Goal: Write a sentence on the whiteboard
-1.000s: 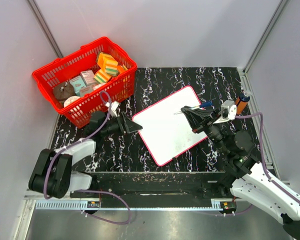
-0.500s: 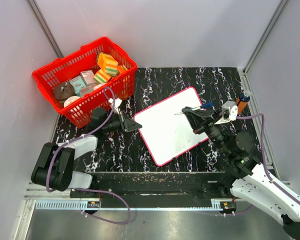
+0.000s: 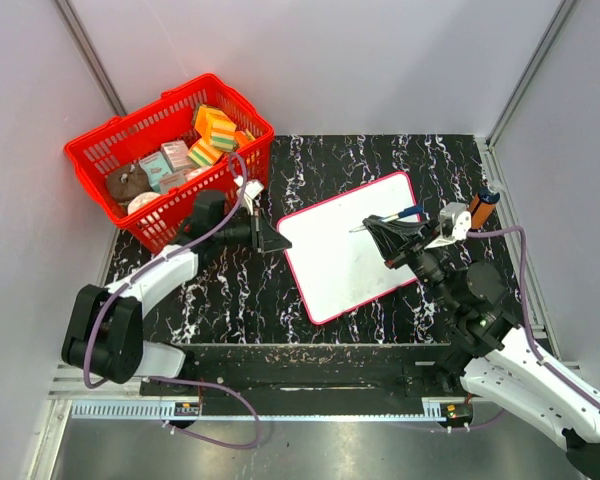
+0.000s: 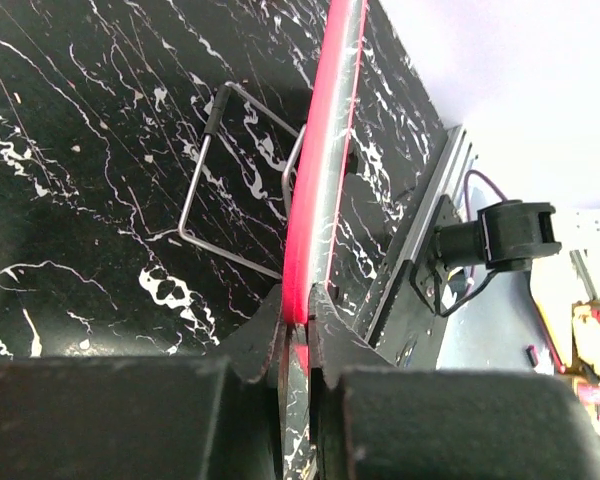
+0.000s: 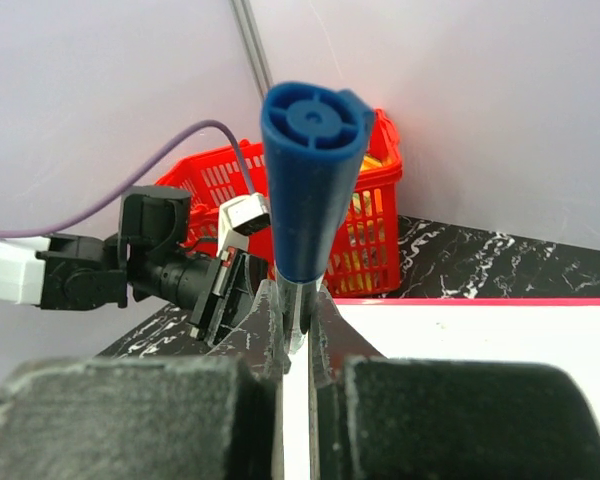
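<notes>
The whiteboard (image 3: pixel 340 265), white with a red-pink rim, lies tilted on the black marble table. My left gripper (image 3: pixel 276 242) is shut on its left corner. In the left wrist view the red rim (image 4: pixel 325 140) runs edge-on into the closed left gripper (image 4: pixel 298 312). My right gripper (image 3: pixel 372 223) hovers over the board's upper middle, shut on a blue marker (image 3: pixel 408 211). The right wrist view shows the marker (image 5: pixel 312 170) standing up between the fingers of the right gripper (image 5: pixel 300 335), above the whiteboard (image 5: pixel 480 350). No sentence is in view on the white face.
A red basket (image 3: pixel 95 150) full of sponges and small boxes stands at the back left, close behind the left gripper. An orange and black object (image 3: pixel 485 204) sits at the table's right edge. A thin wire bracket (image 4: pixel 205 190) shows beside the board's rim. Grey walls enclose the table.
The left gripper has shut on the board's left corner and reached rightward. The whiteboard has slid right and turned a little. The right arm and marker have held still.
</notes>
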Tool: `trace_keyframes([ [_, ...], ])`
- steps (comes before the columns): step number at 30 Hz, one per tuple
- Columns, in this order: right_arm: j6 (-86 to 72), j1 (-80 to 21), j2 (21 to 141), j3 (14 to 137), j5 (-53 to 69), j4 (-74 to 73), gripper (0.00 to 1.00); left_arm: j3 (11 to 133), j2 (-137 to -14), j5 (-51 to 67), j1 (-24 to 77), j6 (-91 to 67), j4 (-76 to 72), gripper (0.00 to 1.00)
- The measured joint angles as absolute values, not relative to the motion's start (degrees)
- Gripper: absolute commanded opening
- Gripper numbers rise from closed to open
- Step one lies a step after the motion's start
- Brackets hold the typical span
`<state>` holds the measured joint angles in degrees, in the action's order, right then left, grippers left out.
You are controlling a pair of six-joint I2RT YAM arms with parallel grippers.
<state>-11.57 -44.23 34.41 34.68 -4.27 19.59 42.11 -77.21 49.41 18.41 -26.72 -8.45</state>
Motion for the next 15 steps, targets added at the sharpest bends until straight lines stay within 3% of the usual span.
trace_keyframes([
  [8, -10.39, -44.23, 35.05, 32.56, -7.84, 20.51, 0.00, 51.53, -82.15, 49.78, 20.47, -18.94, 3.68, 0.00],
  [15, -10.02, -44.23, 32.51, 24.82, -14.26, 29.95, 0.00, 55.02, -83.07, 50.72, 20.47, -13.69, 11.64, 0.00],
])
